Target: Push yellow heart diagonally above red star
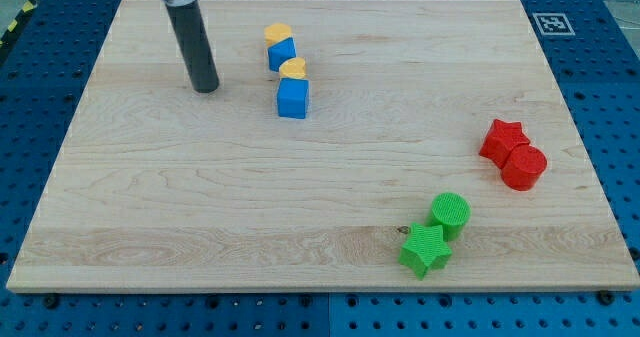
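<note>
The tool is a straight dark rod, smooth and matte, slanting down from the view's top left. It has no jaws, so nothing is opened, closed or gripped by it. Its lower end, my tip [206,87], is set on the bench [150,197] in the upper left part of the board, and no block is touched by it.

The yellow heart [293,69] is found to the view's right of my tip, near it but clearly apart, at almost the same height in the view. Its shape is taken as a heart from a slight notch in its top edge, though at this size that cannot be made out with certainty. It is pressed against the top side of a blue cube [293,99]. Just above and slightly to the left, a second yellow block [279,32] with a rounded top is seen against a smaller blue block [282,55] of unclear shape. The four form a short column.

Further right, near the view's bottom, a green star [425,250] and a green cylinder [451,213] are seen touching, the cylinder up and to the right. Both show ribbed, layered plastic faces.

Near the right edge, the red star [503,139] lies well apart from the yellow heart, lower in the view. A red cylinder [524,167] is set against its lower right side.

The bench is pale wood with a lengthwise grain, laid on a blue perforated surface [40,97]. A black-and-white marker [553,22] is fixed past its top right corner.
</note>
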Robot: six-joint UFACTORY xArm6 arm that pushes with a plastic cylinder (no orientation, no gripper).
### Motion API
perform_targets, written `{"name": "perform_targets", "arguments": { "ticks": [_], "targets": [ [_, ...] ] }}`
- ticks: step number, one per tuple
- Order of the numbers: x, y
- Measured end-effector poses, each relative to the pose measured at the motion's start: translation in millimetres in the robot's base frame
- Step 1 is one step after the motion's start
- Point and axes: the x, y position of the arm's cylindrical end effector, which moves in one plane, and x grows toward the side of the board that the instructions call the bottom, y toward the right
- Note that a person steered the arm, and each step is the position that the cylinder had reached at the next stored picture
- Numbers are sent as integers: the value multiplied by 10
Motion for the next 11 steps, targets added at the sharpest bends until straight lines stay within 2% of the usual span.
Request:
{"name": "perform_targets", "arguments": {
  "ticks": [1, 4, 6, 7, 8, 9, 10, 11],
  "targets": [
    [-9, 393],
    [-10, 2179],
    [-100, 1733],
    [-190, 1979],
    [-165, 2519],
    [243, 3172],
    [448, 3380],
    [222, 3305]
  ]
}}
